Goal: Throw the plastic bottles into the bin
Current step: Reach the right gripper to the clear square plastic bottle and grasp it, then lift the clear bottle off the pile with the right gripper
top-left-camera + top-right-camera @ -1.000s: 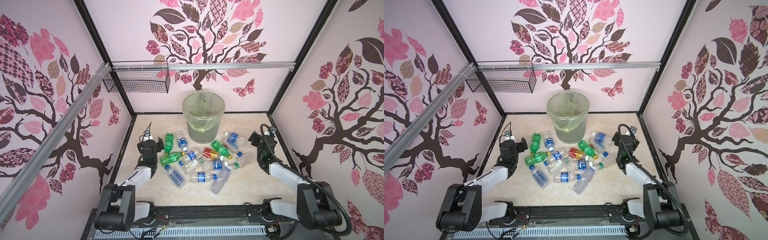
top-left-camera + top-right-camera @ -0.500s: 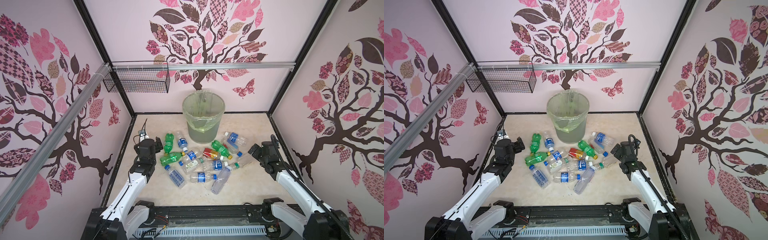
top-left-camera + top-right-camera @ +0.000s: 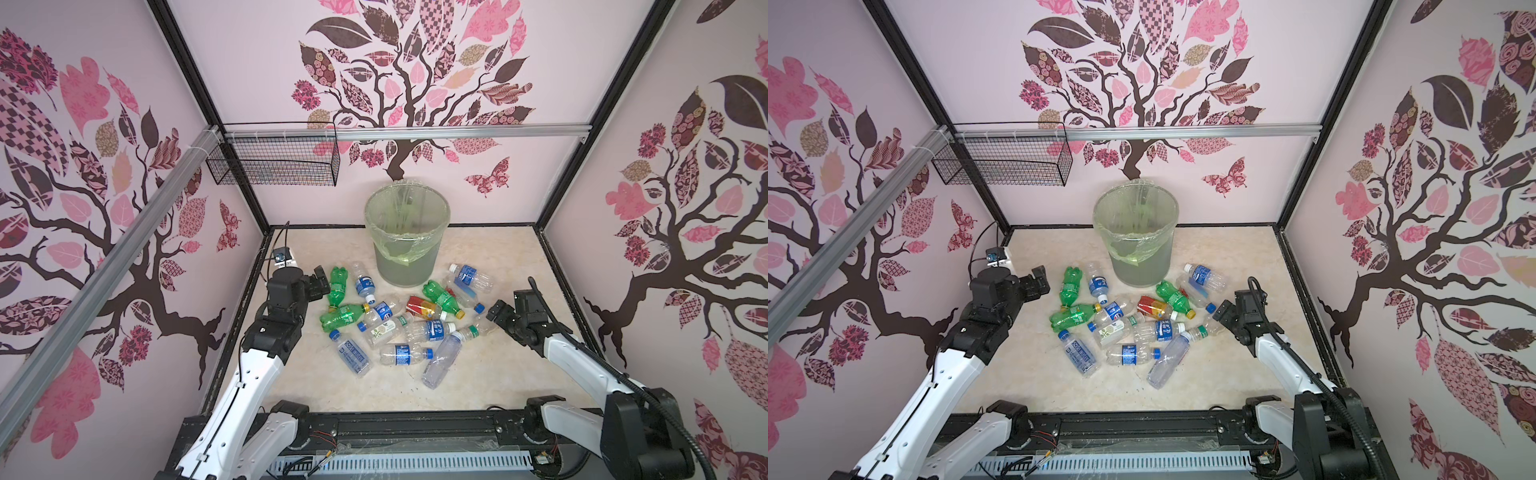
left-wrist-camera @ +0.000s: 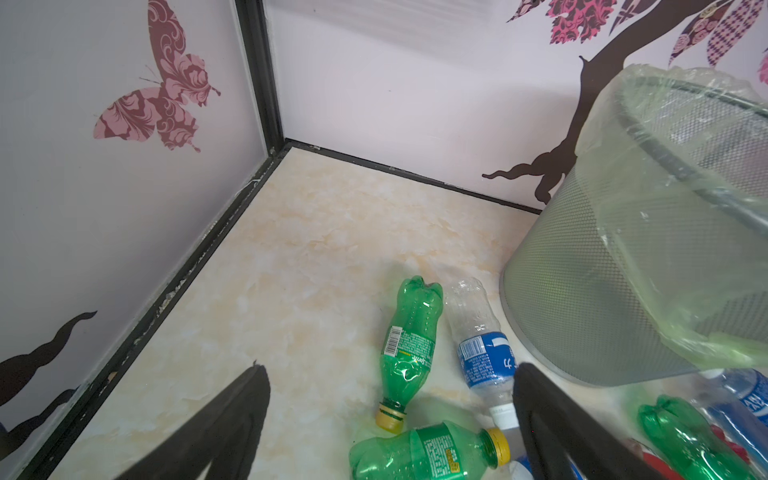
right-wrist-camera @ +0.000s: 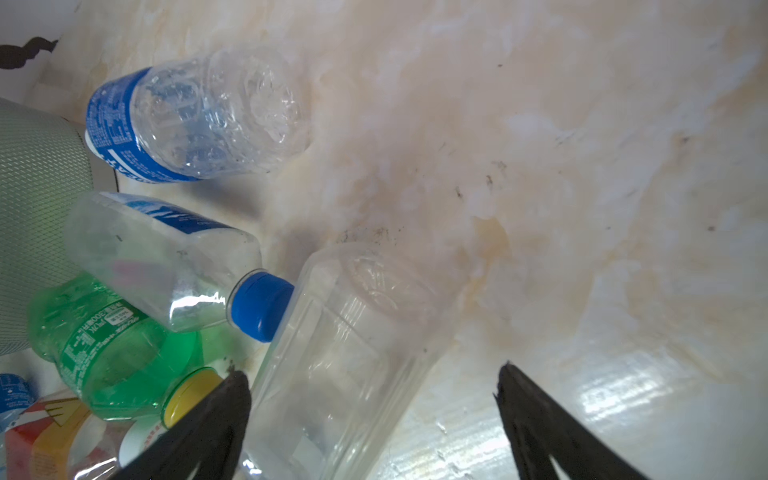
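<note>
Here, plastic bottles [image 3: 432, 330] heaped on desk [image 3: 503, 257] beside the bin [image 3: 405, 235], left claw [image 3: 319, 282] open left of heap, right claw [image 3: 496, 311] open at right.

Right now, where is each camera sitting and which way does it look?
Top views: high above the front edge, looking down and back at the plastic bottles and bin; left gripper and right gripper show.
Left wrist: behind the left gripper, facing the back corner and bin; its open jaws show.
Right wrist: behind the right gripper, facing down at a clear bottle; its open jaws show.
Shared: every view catches the bin.
</note>
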